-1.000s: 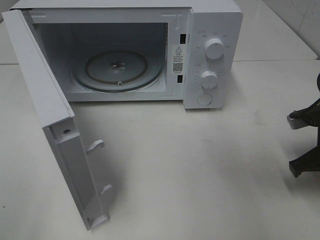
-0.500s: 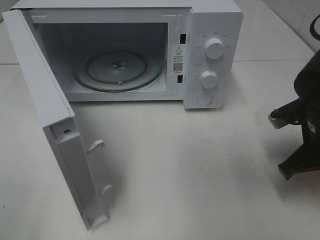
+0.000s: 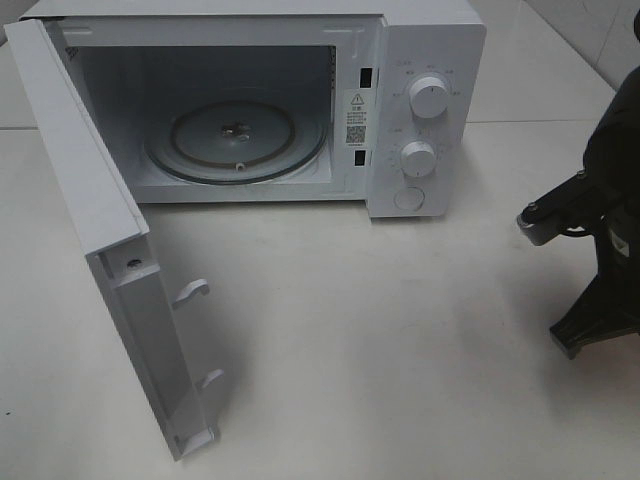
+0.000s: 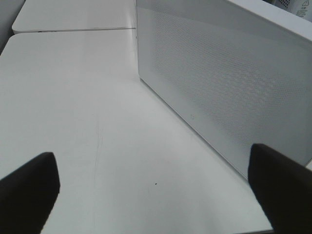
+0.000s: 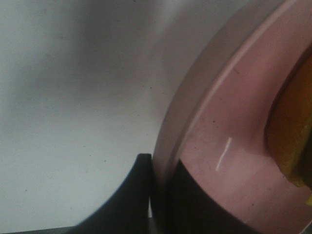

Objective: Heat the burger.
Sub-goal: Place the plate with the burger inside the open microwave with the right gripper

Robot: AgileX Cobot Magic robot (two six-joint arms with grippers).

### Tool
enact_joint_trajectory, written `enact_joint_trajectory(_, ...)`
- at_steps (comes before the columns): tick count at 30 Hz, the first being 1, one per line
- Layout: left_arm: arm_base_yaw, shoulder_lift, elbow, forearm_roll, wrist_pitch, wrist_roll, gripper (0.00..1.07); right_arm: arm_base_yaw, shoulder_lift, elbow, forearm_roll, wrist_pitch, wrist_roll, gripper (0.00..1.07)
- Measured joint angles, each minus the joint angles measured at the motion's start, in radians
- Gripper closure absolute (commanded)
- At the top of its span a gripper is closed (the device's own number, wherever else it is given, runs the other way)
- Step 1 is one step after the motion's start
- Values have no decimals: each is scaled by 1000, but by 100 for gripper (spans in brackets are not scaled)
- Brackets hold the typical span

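Burger [image 5: 292,122] is barely visible: just a yellow-brown sliver at the edge of the right wrist view, the rest cut off, sitting in the pink dish [image 5: 229,146]. The dish is cropped too, only a curved stretch of rim and inner surface. Right gripper [image 5: 157,195] is clenched on that rim, one dark finger outside and one inside, with the rim pinched between them. Can't tell whether the dish is lifted or resting on the table [image 3: 400,350]. The high view shows no burger and only a bit of the dish. The rest is past its right edge, where the right arm [image 3: 600,220] pokes in, black and half cropped, and the jaws can't be read from there. What the high view does give: microwave [image 3: 425,60] at the back of the table, door [image 3: 95,210] swung wide to the left, glass turntable [image 3: 237,140] inside. Left arm doesn't show there. From the left wrist view only: left gripper [image 4: 153,183] is released, jaws wide apart, only the two dark tips showing at the frame corners with table between them. It sits next to a white perforated panel [image 4: 219,83], and I can't tell for sure which face of the microwave that is.
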Motion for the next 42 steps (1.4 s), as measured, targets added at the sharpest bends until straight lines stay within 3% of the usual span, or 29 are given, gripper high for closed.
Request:
enact_joint_trajectory(13, 0, 0, 0, 0, 0, 0, 6, 207, -38, 0, 1, 6, -9, 107)
enact_joint_trajectory(15, 0, 0, 0, 0, 0, 0, 6, 282, -38, 0, 1, 7, -18, 107)
enact_joint_trajectory(42, 0, 0, 0, 0, 0, 0, 6, 658, -38, 0, -39, 9, -174, 107)
